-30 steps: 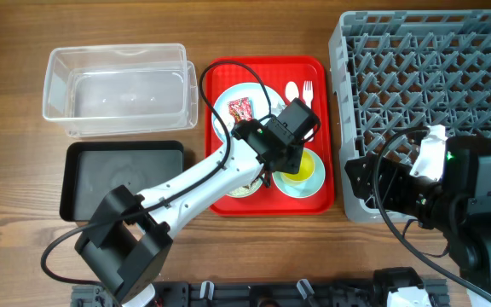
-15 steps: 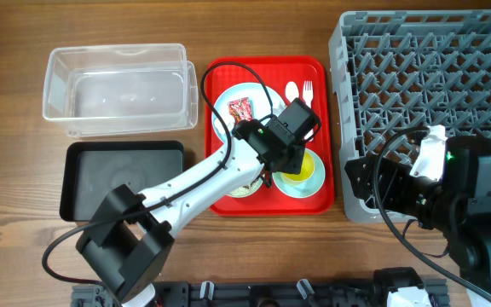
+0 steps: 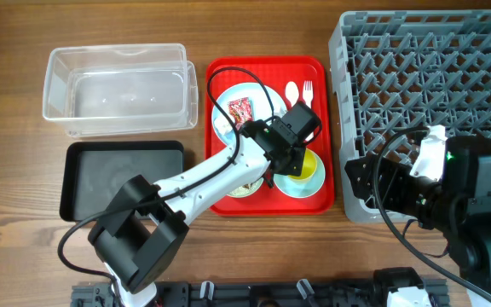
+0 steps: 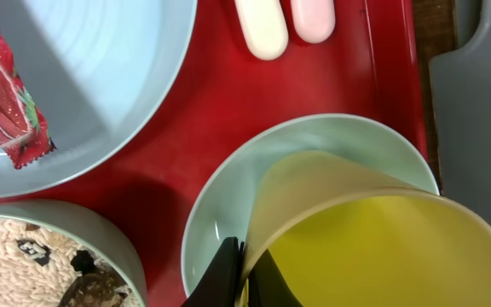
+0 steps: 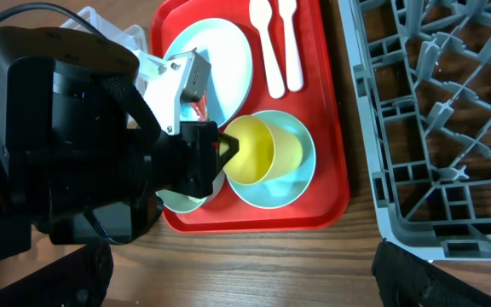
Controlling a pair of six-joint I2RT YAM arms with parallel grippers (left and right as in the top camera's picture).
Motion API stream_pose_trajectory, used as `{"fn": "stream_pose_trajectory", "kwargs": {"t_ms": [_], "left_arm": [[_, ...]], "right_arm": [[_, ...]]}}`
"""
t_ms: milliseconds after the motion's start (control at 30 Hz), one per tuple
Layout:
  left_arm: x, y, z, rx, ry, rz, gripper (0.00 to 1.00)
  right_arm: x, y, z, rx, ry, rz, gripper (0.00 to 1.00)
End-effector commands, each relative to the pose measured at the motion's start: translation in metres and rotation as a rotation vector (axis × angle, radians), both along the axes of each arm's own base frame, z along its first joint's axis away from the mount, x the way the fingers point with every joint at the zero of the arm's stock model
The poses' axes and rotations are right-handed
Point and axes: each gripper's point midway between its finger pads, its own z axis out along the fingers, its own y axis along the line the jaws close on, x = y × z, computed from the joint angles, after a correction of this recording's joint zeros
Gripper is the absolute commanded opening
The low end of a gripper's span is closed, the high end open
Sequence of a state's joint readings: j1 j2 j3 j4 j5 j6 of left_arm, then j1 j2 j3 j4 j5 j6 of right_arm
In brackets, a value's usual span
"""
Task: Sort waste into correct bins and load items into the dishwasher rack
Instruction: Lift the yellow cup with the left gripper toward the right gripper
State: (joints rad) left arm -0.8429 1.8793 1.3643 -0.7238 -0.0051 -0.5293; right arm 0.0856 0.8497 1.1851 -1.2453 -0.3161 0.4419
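Note:
My left gripper (image 3: 290, 159) is shut on the rim of the yellow cup (image 3: 304, 165), one finger inside and one outside (image 4: 244, 273). The cup (image 4: 382, 239) leans in the small pale blue saucer (image 4: 220, 222) on the red serving tray (image 3: 267, 66). The red snack wrapper (image 3: 240, 109) lies on the pale blue plate (image 3: 227, 119). The pale green bowl (image 4: 24, 256) holds rice and brown scraps. The white spoon (image 3: 291, 90) and fork (image 3: 308, 89) lie at the tray's far edge. My right gripper (image 5: 245, 286) is open and empty, beside the grey rack (image 3: 433, 77). A tissue wad is in view.
The clear plastic tub (image 3: 118, 89) stands at the far left, the black tray (image 3: 122, 179) in front of it. Both look empty. The rack fills the right side, and its near left corner (image 5: 382, 213) lies close to the red tray.
My left arm's lower links have swung a little to the right. Its gripper stays at the cup's rim. The right arm has not moved.

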Motion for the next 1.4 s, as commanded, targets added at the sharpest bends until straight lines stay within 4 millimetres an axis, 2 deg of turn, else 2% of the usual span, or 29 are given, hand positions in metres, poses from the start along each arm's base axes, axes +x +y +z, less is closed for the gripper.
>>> {"fn": "stream_pose_trajectory", "kwargs": {"t_ms": [0,133,233,400,467,567,633,700,933,1133,1267,1367], "left_arm": [[-0.002,-0.004,0.023,-0.060,-0.018,-0.006,0.04],[0.004,0.007,0.053,-0.103,-0.054,0.031,0.04],[0.012,0.028,0.080,-0.155,-0.061,0.107,0.04],[0.024,0.065,0.124,-0.339,-0.002,0.188,0.04],[0.027,0.079,0.136,-0.397,0.020,0.206,0.04],[0.029,0.100,0.142,-0.451,0.074,0.250,0.04],[0.026,0.105,0.147,-0.511,0.115,0.221,0.04],[0.021,0.106,0.154,-0.581,0.163,0.195,0.04],[-0.004,0.087,0.193,-0.847,0.285,0.015,0.04],[-0.021,0.076,0.218,-0.990,0.366,-0.071,0.04],[-0.037,0.071,0.244,-1.128,0.415,-0.188,0.04],[-0.045,0.066,0.249,-1.152,0.438,-0.230,0.04]], "right_arm": [[0.001,0.000,0.005,-0.002,-0.010,-0.003,1.00],[0.001,0.000,0.005,-0.003,-0.010,-0.003,1.00],[0.001,0.000,0.005,-0.002,-0.011,-0.003,1.00],[0.001,0.003,0.007,0.018,-0.012,0.004,1.00],[0.000,0.007,0.008,0.059,0.002,-0.010,1.00],[0.000,0.013,0.011,0.103,0.009,-0.012,1.00],[0.001,0.017,0.014,0.121,0.000,0.007,1.00],[0.000,0.021,0.016,0.138,-0.005,0.033,1.00],[-0.011,0.058,0.043,0.228,-0.150,0.352,0.99],[-0.015,0.075,0.064,0.297,-0.249,0.484,0.98],[-0.019,0.084,0.077,0.334,-0.317,0.569,0.98],[-0.018,0.086,0.082,0.343,-0.342,0.585,0.98]]}}
